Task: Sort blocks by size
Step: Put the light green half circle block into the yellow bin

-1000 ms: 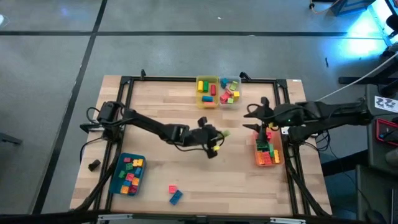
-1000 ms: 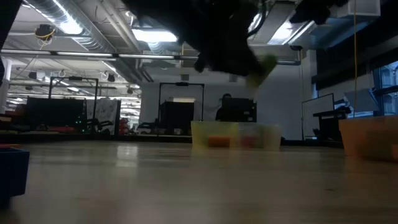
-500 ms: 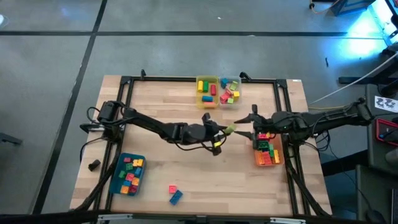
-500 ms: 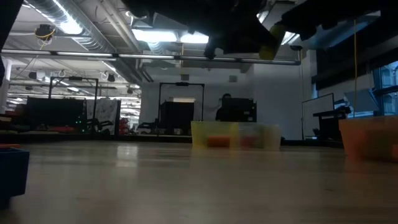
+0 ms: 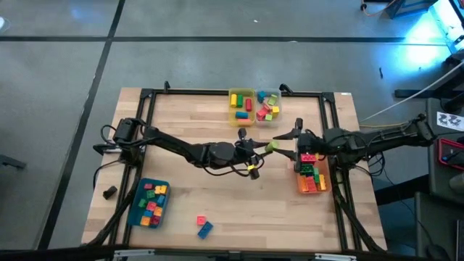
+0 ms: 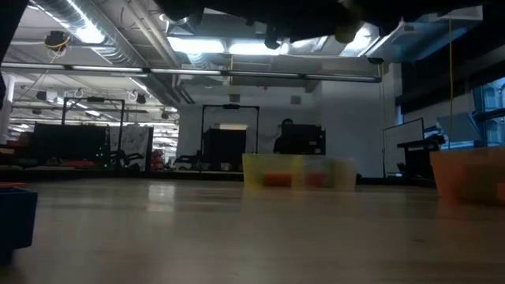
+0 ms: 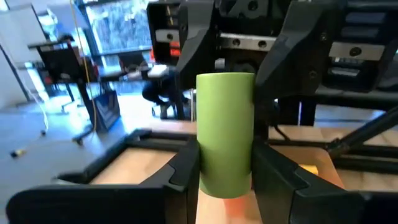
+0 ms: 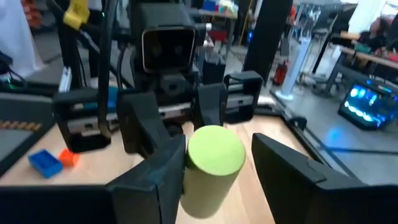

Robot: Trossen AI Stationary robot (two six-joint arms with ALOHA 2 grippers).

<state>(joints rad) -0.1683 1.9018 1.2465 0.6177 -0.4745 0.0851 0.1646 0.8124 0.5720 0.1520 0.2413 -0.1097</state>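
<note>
A light green round block (image 5: 271,146) hangs above the table's middle, and my left gripper (image 5: 259,149) is shut on it. The left wrist view shows the green block (image 7: 225,130) sticking out from between the fingers. My right gripper (image 5: 285,144) faces it from the table's right, open, with a finger on either side of the block's free end (image 8: 215,149). Both grippers and the block (image 6: 347,31) show at the top of the low view. Other blocks lie in the bins, and two lie loose. My left gripper pinches the green block's lower sides (image 7: 211,177) between its two fingers. The fingers lie level, pointing toward the table's right. The block sticks out past the fingertips, lifted clear of the table. My right gripper: one finger (image 8: 163,177) stands close against the block; I cannot tell whether it touches.
A yellow bin (image 5: 241,107) and a clear bin (image 5: 268,106) with blocks stand at the far edge. An orange bin (image 5: 312,176) stands at the right and a teal bin (image 5: 149,204) at the near left. A pink and a blue block (image 5: 203,226) lie loose near the front edge.
My left gripper has tipped up from slanting down to level, raising the green block and swinging its free end toward the table's right. My right gripper has levelled out and moved toward the block, so that its fingers now flank the block's end.
</note>
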